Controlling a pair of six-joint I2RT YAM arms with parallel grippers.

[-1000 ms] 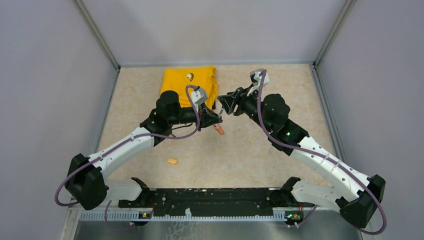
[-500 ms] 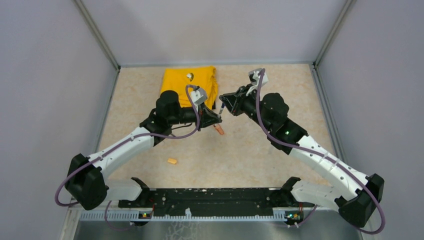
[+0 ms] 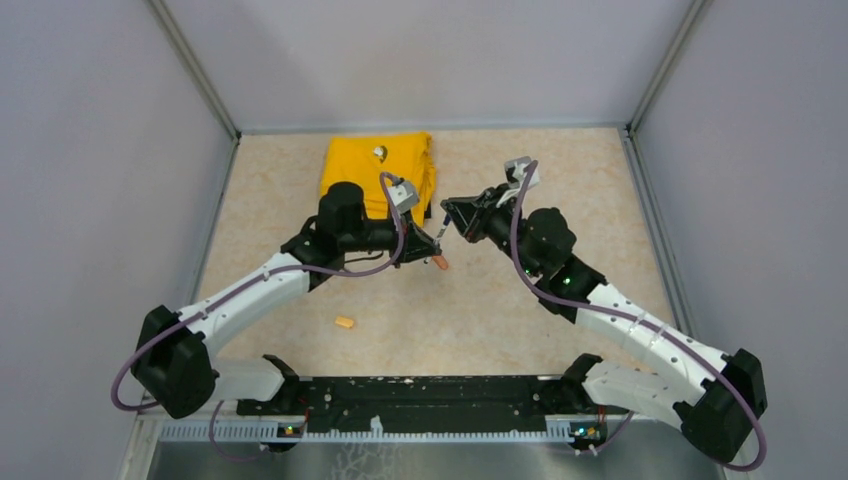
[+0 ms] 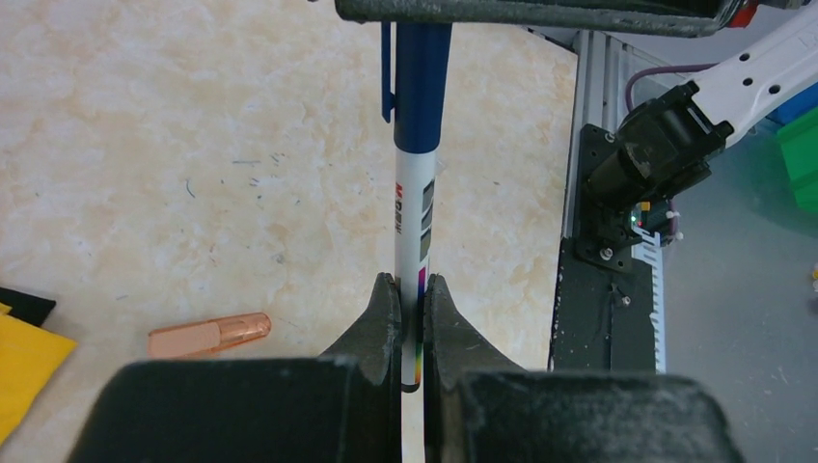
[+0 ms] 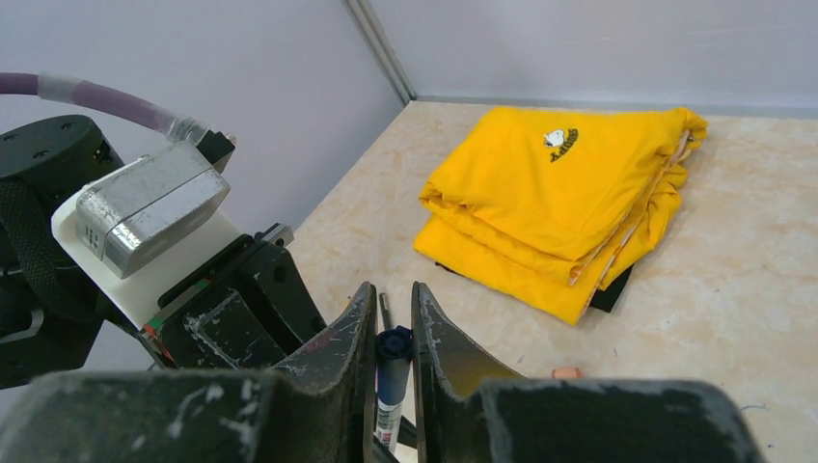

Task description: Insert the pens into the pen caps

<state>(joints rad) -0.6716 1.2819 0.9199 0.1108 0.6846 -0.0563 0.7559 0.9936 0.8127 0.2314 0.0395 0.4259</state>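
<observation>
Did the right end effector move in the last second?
Yes, slightly: the right end effector has moved down, toward the tabletop.

Folded yellow cloth [image 3: 350,160] with a small logo [image 3: 380,153], on the beige speckled tabletop [image 3: 520,310], near its far edge

A robotics laboratory test cell is shown. A beige, stone-patterned surface [image 3: 500,300] is enclosed on three sides by plain grey wall panels [image 3: 430,60], which are joined at the corners by aluminium posts [image 3: 195,65]. Two white-and-black robot arms, the left arm [image 3: 250,294] and the right arm [image 3: 640,323], are bolted to a black mounting rail [image 3: 430,392] at the near edge. Purple cables [image 3: 512,225] are routed along them, and small green status lights [image 3: 290,430] are lit at the bases. A green container [image 4: 801,145] is glimpsed beyond the rail in the left wrist view.
</observation>
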